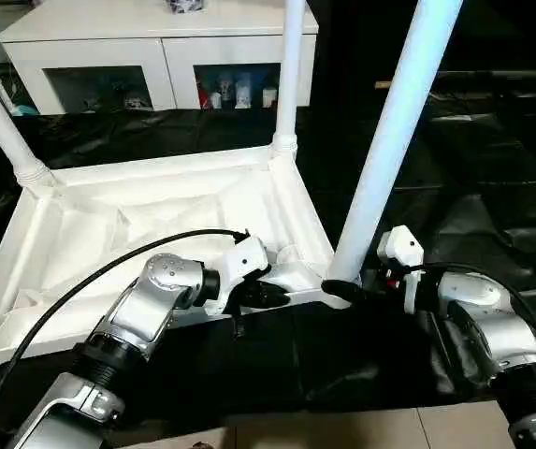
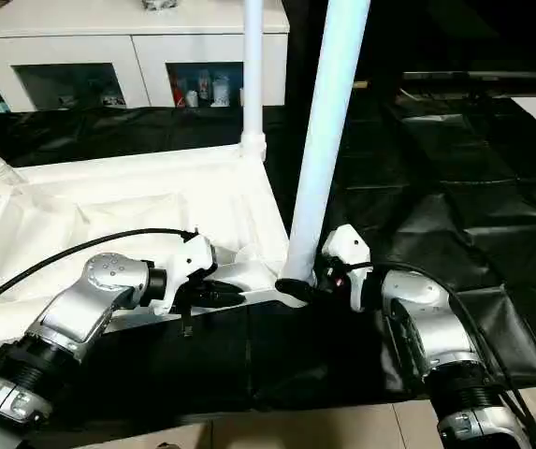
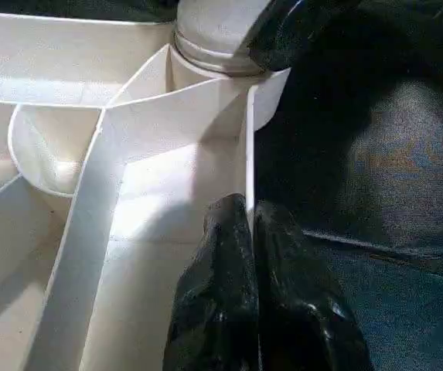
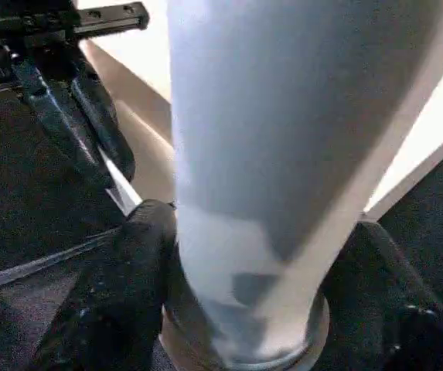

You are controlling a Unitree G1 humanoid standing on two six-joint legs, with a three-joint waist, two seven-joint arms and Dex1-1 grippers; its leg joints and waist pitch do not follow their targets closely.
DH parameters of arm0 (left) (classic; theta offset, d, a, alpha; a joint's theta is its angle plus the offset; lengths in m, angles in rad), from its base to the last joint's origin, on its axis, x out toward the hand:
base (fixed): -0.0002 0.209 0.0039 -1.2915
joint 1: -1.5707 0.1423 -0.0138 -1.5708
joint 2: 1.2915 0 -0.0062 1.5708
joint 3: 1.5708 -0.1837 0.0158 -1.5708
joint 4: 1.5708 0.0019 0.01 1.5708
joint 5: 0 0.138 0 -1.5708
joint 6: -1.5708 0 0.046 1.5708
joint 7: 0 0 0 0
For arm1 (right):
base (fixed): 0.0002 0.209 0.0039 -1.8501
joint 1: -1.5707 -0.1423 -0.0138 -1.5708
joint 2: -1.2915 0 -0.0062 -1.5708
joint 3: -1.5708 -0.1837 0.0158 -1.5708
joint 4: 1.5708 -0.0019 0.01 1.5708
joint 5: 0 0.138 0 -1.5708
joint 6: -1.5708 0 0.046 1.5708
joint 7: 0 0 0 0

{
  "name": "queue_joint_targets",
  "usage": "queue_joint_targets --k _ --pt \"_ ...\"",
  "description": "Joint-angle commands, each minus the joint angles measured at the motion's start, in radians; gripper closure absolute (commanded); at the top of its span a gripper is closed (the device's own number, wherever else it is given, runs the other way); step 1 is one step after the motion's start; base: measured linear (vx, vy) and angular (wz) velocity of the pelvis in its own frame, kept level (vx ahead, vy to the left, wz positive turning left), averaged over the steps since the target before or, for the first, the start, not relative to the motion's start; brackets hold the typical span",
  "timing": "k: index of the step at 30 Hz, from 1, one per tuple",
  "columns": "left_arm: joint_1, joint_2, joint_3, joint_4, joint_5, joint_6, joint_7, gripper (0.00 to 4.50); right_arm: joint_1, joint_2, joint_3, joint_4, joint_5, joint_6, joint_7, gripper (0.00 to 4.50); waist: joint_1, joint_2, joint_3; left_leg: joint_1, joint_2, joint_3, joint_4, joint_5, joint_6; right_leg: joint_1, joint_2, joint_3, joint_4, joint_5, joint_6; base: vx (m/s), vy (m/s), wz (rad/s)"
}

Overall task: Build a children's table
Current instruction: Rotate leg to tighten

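Left tool (image 1: 266,296) clamped on tabletop (image 1: 108,234) rim; right tool (image 1: 347,291) clamped on leg (image 1: 394,131); no legible writing

I'm counting one white table top (image 1: 80,238) lying underside up. Three legs are showing: the far-left leg (image 1: 1,122), the far-right leg (image 1: 289,70) and the near leg (image 1: 389,140). I'm seeing two claws, the left claw (image 1: 272,295) and the right claw (image 1: 342,290), and one white cabinet (image 1: 155,37) standing behind.
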Motion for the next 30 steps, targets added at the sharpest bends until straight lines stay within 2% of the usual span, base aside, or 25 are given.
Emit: queue_joint_targets --k 1,15,19,20,21,23,24,25,26,27,28,30 --pt "0.013 -0.003 -0.013 -0.015 -0.008 0.005 -0.01 4.5 -0.007 -0.002 0.001 0.014 -0.008 -0.007 0.002 1.99 0.002 -0.016 -0.064 0.014 0.04 -0.005 -0.057 -0.084 0.148 0.055 -0.043 0.027 -0.052 0.049 -0.316 0.0 0.0 0.0" --pt "0.019 0.002 -0.018 -0.018 -0.005 0.009 -0.009 4.5 0.008 0.019 0.008 0.018 -0.015 -0.01 -0.013 2.15 0.002 -0.016 -0.067 0.012 0.039 -0.006 -0.053 -0.071 0.154 0.056 -0.043 0.026 -0.047 0.066 -0.32 0.0 0.0 0.0" --pt "-0.001 -0.027 0.0 0.032 0.014 0.021 0.068 4.5 0.005 0.075 -0.002 0.04 -0.021 0.025 -0.1 2.18 -0.003 -0.014 -0.064 0.012 0.038 -0.006 -0.056 -0.091 0.142 0.054 -0.043 0.025 -0.051 0.037 -0.319 0.0 0.0 0.0" --pt "-0.014 -0.04 0.009 0.06 0.023 0.023 0.104 4.5 0.002 0.096 -0.003 0.053 -0.033 0.041 -0.147 2.24 -0.008 -0.015 -0.06 0.016 0.039 -0.007 -0.062 -0.131 0.117 0.052 -0.041 0.025 -0.059 -0.025 -0.307 0.0 0.0 0.0" --pt "-0.031 -0.057 0.021 0.095 0.033 0.027 0.151 4.5 -0.007 0.122 -0.006 0.073 -0.052 0.059 -0.215 2.32 -0.01 -0.015 -0.058 0.016 0.039 -0.007 -0.064 -0.147 0.107 0.051 -0.041 0.026 -0.061 -0.049 -0.303 0.0 0.0 0.0" --pt "-0.061 -0.089 0.044 0.151 0.043 0.039 0.229 4.5 -0.025 0.168 -0.018 0.111 -0.08 0.08 -0.337 2.37 -0.016 -0.015 -0.054 0.02 0.035 -0.009 -0.074 -0.225 0.048 0.049 -0.042 0.024 -0.074 -0.179 -0.268 0.0 0.0 0.0" --pt "-0.077 -0.107 0.056 0.178 0.045 0.049 0.27 4.5 -0.035 0.195 -0.028 0.126 -0.084 0.103 -0.398 2.41 -0.02 -0.017 -0.052 0.019 0.035 -0.009 -0.075 -0.244 0.038 0.048 -0.042 0.025 -0.077 -0.211 -0.258 -0.057 0.011 -0.02" --pt "-0.113 -0.148 0.082 0.233 0.053 0.075 0.373 4.5 -0.054 0.255 -0.06 0.149 -0.078 0.144 -0.523 2.42 -0.021 -0.016 -0.051 0.02 0.035 -0.011 -0.078 -0.259 0.029 0.047 -0.044 0.025 -0.079 -0.241 -0.247 -0.055 0.013 -0.01" --pt "-0.131 -0.168 0.094 0.26 0.056 0.085 0.423 4.5 -0.065 0.284 -0.077 0.161 -0.076 0.17 -0.589 2.43 -0.025 -0.012 -0.047 0.027 0.034 -0.011 -0.081 -0.302 0.009 0.037 -0.043 0.027 -0.086 -0.3 -0.228 -0.055 0.013 -0.01" --pt "-0.132 -0.17 0.095 0.263 0.056 0.086 0.428 4.5 -0.066 0.287 -0.08 0.163 -0.076 0.172 -0.598 2.45 -0.026 -0.013 -0.045 0.029 0.035 -0.013 -0.084 -0.324 -0.001 0.035 -0.042 0.027 -0.09 -0.328 -0.219 -0.052 0.016 -0.01" --pt "-0.163 -0.209 0.108 0.314 0.06 0.097 0.506 4.5 -0.088 0.341 -0.119 0.194 -0.078 0.213 -0.749 2.47 -0.027 -0.014 -0.042 0.033 0.032 -0.017 -0.088 -0.368 -0.019 0.033 -0.045 0.025 -0.099 -0.394 -0.188 0.0 0.0 0.0" --pt "-0.178 -0.227 0.113 0.339 0.06 0.092 0.535 4.5 -0.097 0.362 -0.127 0.207 -0.083 0.224 -0.803 2.49 -0.032 -0.014 -0.036 0.039 0.029 -0.02 -0.09 -0.435 -0.033 0.025 -0.044 0.023 -0.112 -0.48 -0.156 0.0 0.0 0.0"
